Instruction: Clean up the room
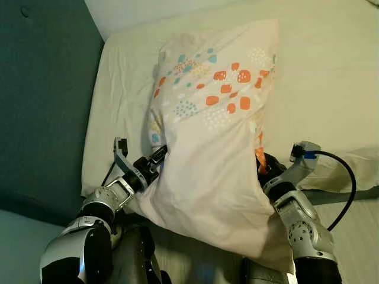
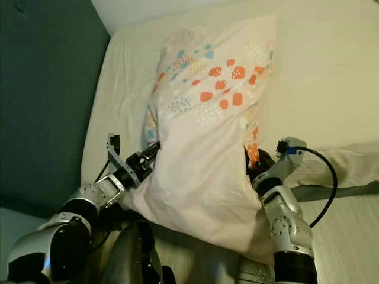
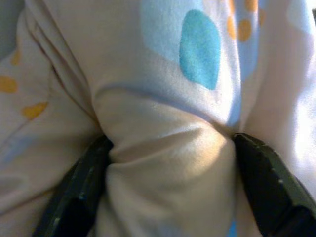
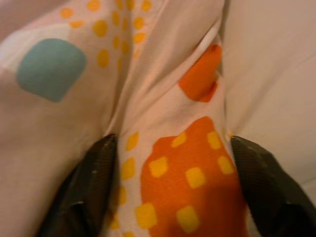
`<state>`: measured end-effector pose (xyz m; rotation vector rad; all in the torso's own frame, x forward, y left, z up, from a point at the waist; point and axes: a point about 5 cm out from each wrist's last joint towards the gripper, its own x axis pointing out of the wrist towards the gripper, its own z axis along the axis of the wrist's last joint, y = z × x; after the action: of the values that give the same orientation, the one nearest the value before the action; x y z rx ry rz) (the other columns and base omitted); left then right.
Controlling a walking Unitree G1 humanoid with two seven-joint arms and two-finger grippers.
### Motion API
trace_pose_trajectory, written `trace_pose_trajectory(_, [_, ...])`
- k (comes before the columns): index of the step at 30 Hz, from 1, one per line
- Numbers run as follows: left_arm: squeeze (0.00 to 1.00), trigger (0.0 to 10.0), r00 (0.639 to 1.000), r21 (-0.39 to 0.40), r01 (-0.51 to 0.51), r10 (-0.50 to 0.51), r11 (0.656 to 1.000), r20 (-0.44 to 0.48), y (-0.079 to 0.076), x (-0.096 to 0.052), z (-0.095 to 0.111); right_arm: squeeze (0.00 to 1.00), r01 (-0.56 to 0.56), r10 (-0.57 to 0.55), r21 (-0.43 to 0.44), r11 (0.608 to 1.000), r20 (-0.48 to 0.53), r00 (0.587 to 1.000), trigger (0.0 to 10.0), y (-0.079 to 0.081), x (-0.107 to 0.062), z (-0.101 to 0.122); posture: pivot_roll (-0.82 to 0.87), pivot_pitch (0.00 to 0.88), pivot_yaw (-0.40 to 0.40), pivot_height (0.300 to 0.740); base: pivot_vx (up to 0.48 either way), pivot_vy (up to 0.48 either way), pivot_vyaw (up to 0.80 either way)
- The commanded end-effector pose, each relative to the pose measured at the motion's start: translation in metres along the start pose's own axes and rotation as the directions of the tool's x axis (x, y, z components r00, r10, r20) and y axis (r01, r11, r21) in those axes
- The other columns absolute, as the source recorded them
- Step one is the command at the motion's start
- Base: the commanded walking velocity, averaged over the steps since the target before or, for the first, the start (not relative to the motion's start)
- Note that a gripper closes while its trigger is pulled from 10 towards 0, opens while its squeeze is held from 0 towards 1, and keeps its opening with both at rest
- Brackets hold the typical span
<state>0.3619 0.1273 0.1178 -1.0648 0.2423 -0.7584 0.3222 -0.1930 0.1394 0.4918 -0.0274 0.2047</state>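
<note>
Both my grippers are clamped on the pillow (image 1: pixel 207 142): left gripper (image 3: pixel 170 163) pinches its 8 o'clock edge, right gripper (image 4: pixel 173 173) its 4 o'clock edge. Pillow is over the bed (image 1: pixel 331 77), long axis running 6 to 12, far end tipped toward 1 o'clock.

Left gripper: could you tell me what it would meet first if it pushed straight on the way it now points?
The pillow: the left gripper already pinches a fold of its fabric between its fingers, so pushing on would likely only press deeper into it.
</note>
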Motion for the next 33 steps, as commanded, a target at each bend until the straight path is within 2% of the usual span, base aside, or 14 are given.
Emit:
trace_pose_trajectory(1, [0.18, 3.3, 0.994, -0.096, 0.043, -0.053, 0.994, -0.1, 0.0, 0.004, -0.031, 0.0, -0.069, 0.077, 0.067, 0.995, -0.123, 0.989, 2.7, 0.015, 0.001, -0.03, -0.15, 0.371, 0.182, 0.54, 0.0, 0.0, 0.0])
trace_pose_trajectory(2, [0.0, 0.0, 0.99, -0.078, 0.063, -0.072, 0.995, -0.124, -0.001, 0.004, -0.033, 0.0, -0.09, 0.1, 0.082, 0.993, -0.126, 0.987, 0.0, 0.018, 0.002, -0.031, -0.14, 0.366, 0.181, 0.54, 0.0, 0.0, 0.0])
trace_pose_trajectory(9, [0.0, 0.0, 0.979, 0.026, 0.087, -0.081, 0.996, -0.19, -0.001, 0.003, -0.038, 0.0, -0.103, 0.115, 0.1, 0.99, -0.119, 0.986, 0.0, 0.022, 0.007, -0.033, -0.13, 0.359, 0.182, 0.54, 0.0, 0.0, 0.0])
trace_pose_trajectory(11, [0.0, 0.0, 0.977, 0.171, 0.046, -0.008, 0.984, -0.212, 0.003, 0.002, -0.038, 0.0, -0.115, 0.127, 0.112, 0.987, -0.107, 0.986, 0.0, 0.025, 0.009, -0.033, -0.13, 0.346, 0.187, 0.54, 0.0, 0.0, 0.0])
trace_pose_trajectory(12, [0.0, 0.0, 0.977, 0.171, 0.046, -0.008, 0.984, -0.212, 0.003, 0.002, -0.038, 0.0, -0.115, 0.127, 0.112, 0.987, -0.107, 0.986, 0.0, 0.025, 0.009, -0.033, -0.13, 0.346, 0.187, 0.54, 0.0, 0.0, 0.0])
trace_pose_trajectory(13, [0.0, 0.0, 0.977, 0.252, 0.026, 0.029, 0.967, -0.211, 0.003, 0.004, -0.036, 0.0, -0.123, 0.135, 0.118, 0.985, -0.102, 0.986, 0.0, 0.027, 0.01, -0.034, -0.12, 0.341, 0.188, 0.54, 0.0, 0.0, 0.0])
trace_pose_trajectory(21, [0.0, 0.0, 0.981, 0.358, 0.014, 0.056, 0.934, -0.184, -0.001, 0.01, -0.025, 0.0, -0.132, 0.142, 0.118, 0.984, -0.077, 0.987, 0.0, 0.031, 0.013, -0.031, -0.11, 0.315, 0.197, 0.54, 0.0, 0.0, 0.0])
trace_pose_trajectory(25, [0.0, 0.0, 0.986, 0.49, -0.013, 0.092, 0.871, -0.139, -0.011, 0.018, -0.004, 0.0, -0.138, 0.142, 0.086, 0.987, -0.042, 0.989, 0.0, 0.035, 0.016, -0.024, -0.1, 0.281, 0.21, 0.54, 0.0, 0.0, 0.0])
trace_pose_trajectory(26, [0.0, 0.0, 0.986, 0.49, -0.013, 0.092, 0.871, -0.139, -0.011, 0.018, -0.004, 0.0, -0.138, 0.142, 0.086, 0.987, -0.042, 0.989, 0.0, 0.035, 0.016, -0.024, -0.1, 0.281, 0.21, 0.54, 0.0, 0.0, 0.0])
trace_pose_trajectory(28, [0.0, 0.0, 0.989, 0.578, -0.032, 0.109, 0.815, -0.099, -0.02, 0.024, 0.013, 0.0, -0.147, 0.148, 0.029, 0.989, -0.045, 0.988, 0.0, 0.038, 0.018, -0.021, -0.09, 0.25, 0.209, 0.54, 0.0, 0.0, 0.0])
trace_pose_trajectory(29, [0.0, 0.0, 0.989, 0.578, -0.032, 0.109, 0.815, -0.099, -0.02, 0.024, 0.013, 0.0, -0.147, 0.148, 0.029, 0.989, -0.045, 0.988, 0.0, 0.038, 0.018, -0.021, -0.09, 0.25, 0.209, 0.54, 0.0, 0.0, 0.0])
trace_pose_trajectory(31, [0.0, 0.0, 0.992, 0.649, -0.084, 0.125, 0.757, -0.017, -0.03, 0.028, 0.032, 0.0, -0.147, 0.142, -0.058, 0.987, -0.075, 0.987, 0.0, 0.038, 0.021, -0.021, -0.09, 0.23, 0.197, 0.54, 0.0, 0.0, 0.0])
trace_pose_trajectory(32, [0.0, 0.0, 0.992, 0.649, -0.084, 0.125, 0.757, -0.017, -0.03, 0.028, 0.032, 0.0, -0.147, 0.142, -0.058, 0.987, -0.075, 0.987, 0.0, 0.038, 0.021, -0.021, -0.09, 0.23, 0.197, 0.54, 0.0, 0.0, 0.0])
trace_pose_trajectory(33, [0.0, 0.0, 0.992, 0.699, -0.113, 0.126, 0.706, 0.034, -0.039, 0.031, 0.047, 0.0, -0.125, 0.115, -0.126, 0.984, -0.079, 0.99, 0.0, 0.036, 0.024, -0.018, -0.08, 0.194, 0.183, 0.54, 0.0, 0.0, 0.0])
